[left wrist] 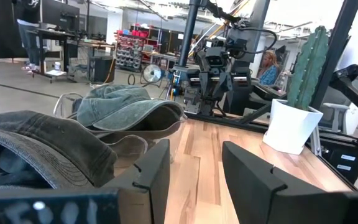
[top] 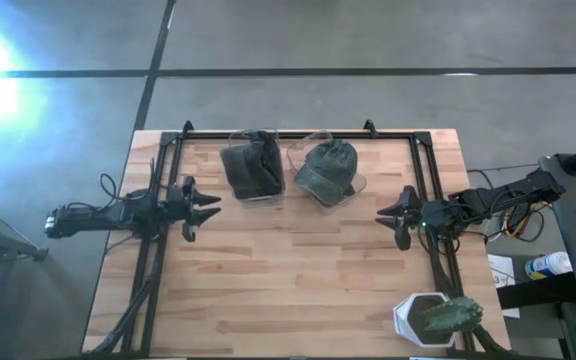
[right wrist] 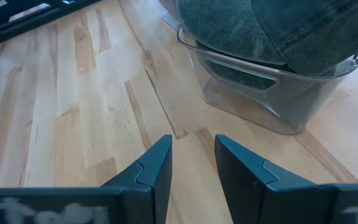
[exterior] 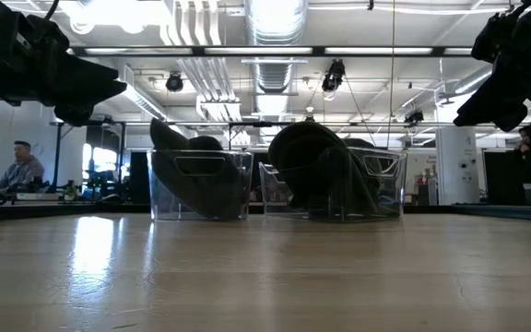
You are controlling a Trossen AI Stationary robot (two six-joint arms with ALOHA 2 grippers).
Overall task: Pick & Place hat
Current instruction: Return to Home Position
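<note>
Two clear bins stand side by side at the far edge of the counter [top: 298, 270]

Left bin [exterior: 238, 189]: black cap [top: 251, 168] heaped above the rim; cannot tell how many caps

Right bin [exterior: 390, 184], just right of the left bin: one gray cap [top: 328, 170], crown above the rim

Left hand [top: 211, 207]: nearer than the left bin and off to its left, fingers [left wrist: 157, 171] apart, holding nothing

Right hand [top: 386, 214]: well right of the left bin, past the right bin, fingers [right wrist: 157, 163] apart, empty

White marking on each hand's body is too blurred to read

Cactus [left wrist: 309, 68] in a white pot [left wrist: 289, 127] shows in the high and left wrist views, not the low view

The low view shows a seated person [exterior: 21, 171], far left of the left bin
</note>
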